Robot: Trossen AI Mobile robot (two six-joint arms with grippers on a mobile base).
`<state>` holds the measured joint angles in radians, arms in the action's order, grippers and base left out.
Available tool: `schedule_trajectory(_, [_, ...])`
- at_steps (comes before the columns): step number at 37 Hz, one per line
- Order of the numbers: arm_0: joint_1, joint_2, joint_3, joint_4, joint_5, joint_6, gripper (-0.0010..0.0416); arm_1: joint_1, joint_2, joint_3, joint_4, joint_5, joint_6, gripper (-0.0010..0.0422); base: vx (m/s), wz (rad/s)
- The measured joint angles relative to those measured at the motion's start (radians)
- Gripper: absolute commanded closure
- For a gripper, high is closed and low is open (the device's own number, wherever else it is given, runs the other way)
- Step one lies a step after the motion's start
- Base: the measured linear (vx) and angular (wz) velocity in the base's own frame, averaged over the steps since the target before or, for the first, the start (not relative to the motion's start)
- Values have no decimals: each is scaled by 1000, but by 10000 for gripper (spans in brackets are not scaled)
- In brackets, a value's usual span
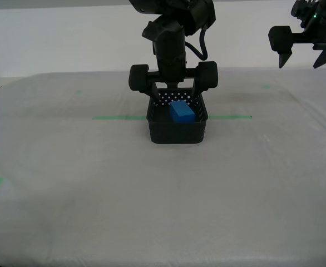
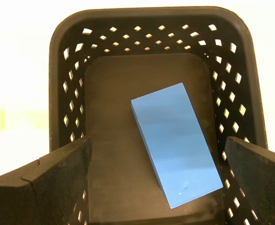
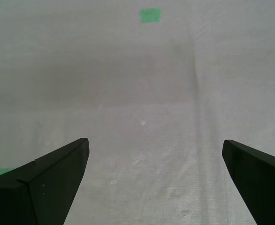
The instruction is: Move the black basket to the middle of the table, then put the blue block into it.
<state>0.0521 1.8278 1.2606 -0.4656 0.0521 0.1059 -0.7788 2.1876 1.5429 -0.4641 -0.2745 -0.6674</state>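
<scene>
1. My second gripper (image 2: 156, 154) hangs directly over the black basket (image 1: 178, 128), its jaws spread wide with nothing between them. In the exterior view its two fingers (image 1: 154, 89) dip just inside the basket's far rim.
2. The blue block (image 2: 175, 150) lies flat on the basket floor, right beneath my second gripper and between its two pads without touching either. It sits skewed to the basket walls, one corner close to a perforated side wall.
3. The black basket stands upright on the table (image 1: 96, 194), under my second gripper. It sits on the thin green tape line (image 1: 118, 117), which shows on both sides of it in the exterior view.
4. My first gripper (image 3: 155, 164) is parted as well and holds nothing; only bare table cloth lies below it. In the exterior view it is raised well above the table, far from the basket, toward the exterior view's right.
5. A small green mark (image 3: 150, 15) lies on the table ahead of my first gripper's fingertips.
</scene>
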Motion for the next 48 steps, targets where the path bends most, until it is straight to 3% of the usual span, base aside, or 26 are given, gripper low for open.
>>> schedule_trajectory(15, [1, 0, 0, 0, 0, 0, 7, 40, -8, 0, 21, 111, 96, 13, 0, 0])
schedule_trajectory(48, [1, 0, 0, 1, 0, 0, 7, 245, -176, -5, -95, 135, 310, 12, 0, 0])
